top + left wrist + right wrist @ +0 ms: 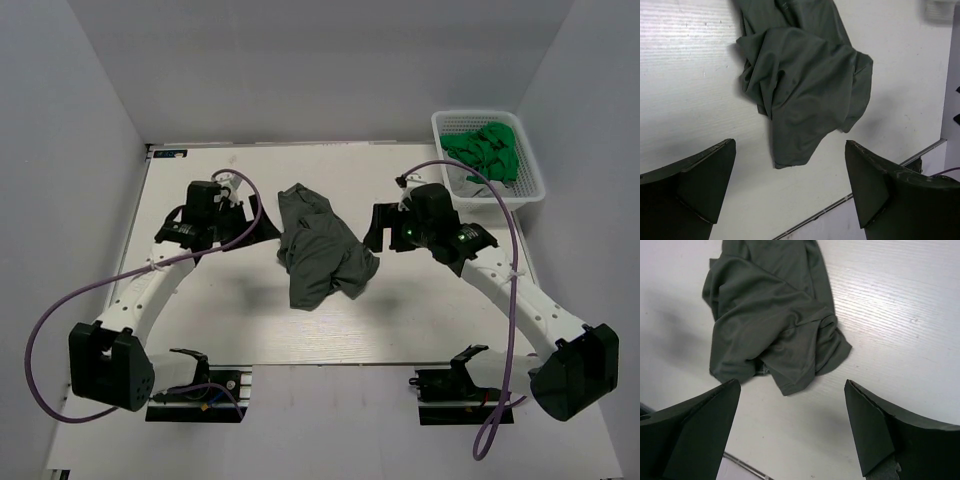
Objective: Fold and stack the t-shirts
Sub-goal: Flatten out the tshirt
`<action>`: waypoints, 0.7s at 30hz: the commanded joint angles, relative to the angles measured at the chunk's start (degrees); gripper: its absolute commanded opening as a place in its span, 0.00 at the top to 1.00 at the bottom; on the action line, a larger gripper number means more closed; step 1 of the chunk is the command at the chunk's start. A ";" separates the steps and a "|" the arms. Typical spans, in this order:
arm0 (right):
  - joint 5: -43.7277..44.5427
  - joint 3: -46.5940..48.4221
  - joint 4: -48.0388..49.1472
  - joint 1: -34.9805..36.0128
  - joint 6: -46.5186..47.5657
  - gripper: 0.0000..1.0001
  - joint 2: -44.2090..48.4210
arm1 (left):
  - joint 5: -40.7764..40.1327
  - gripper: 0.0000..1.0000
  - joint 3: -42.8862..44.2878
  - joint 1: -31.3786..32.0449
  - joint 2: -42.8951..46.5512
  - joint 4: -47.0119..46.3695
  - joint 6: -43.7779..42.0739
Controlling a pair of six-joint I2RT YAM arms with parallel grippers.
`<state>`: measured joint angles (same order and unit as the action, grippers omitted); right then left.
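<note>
T-shirt (320, 250) between left end effector (258, 228) and right end effector (376, 228); other t-shirts (485, 150) in basket (462, 122)

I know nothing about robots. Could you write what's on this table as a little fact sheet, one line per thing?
grey t-shirt: crumpled, unfolded, on the table between the arms
white basket: at the table's far right corner
green t-shirts: bunched inside the white basket
left hand: open, empty, left of the grey t-shirt
right hand: open, empty, right of the grey t-shirt
folded stack: none yet
</note>
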<state>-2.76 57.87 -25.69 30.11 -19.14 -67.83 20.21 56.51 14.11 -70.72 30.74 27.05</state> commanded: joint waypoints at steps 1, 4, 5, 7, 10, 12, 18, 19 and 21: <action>5.83 -0.47 0.64 -0.14 -1.61 0.10 0.86 | 1.41 0.00 -2.27 0.13 -0.38 -0.85 -0.07; 8.48 -3.45 4.06 -0.23 0.57 0.10 1.12 | 7.18 0.00 -6.31 2.49 -3.45 -4.27 -0.07; 9.78 -4.85 5.20 -0.14 0.33 0.10 1.12 | 9.04 0.00 -8.76 3.37 -4.24 -5.68 -0.07; 9.97 -5.74 5.83 -0.05 -1.16 0.10 0.60 | 9.76 0.00 -10.80 5.30 -6.18 -8.58 0.73; 10.85 -6.62 6.09 -0.05 -2.47 0.10 -0.89 | 6.35 0.00 -12.04 10.65 -8.98 -7.90 1.60; 12.43 -6.54 5.05 0.04 -2.75 0.10 -3.34 | 4.76 0.00 -11.43 12.69 -10.22 -7.89 1.60; 11.82 -5.92 4.85 0.04 -3.89 0.14 -8.36 | -2.27 0.09 -8.00 17.00 -17.69 -4.73 0.99; 11.99 -6.01 5.47 -0.05 -3.80 0.14 -8.54 | -2.80 0.12 -7.39 17.87 -18.57 -4.20 -0.23; 11.56 -6.36 5.74 0.21 -3.28 0.12 -8.98 | -3.95 0.21 -7.38 18.59 -19.98 -4.20 -0.24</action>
<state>7.77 51.16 -22.46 30.09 -22.09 -77.17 20.12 47.55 31.75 -89.91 25.76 28.08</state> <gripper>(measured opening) 0.875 0.810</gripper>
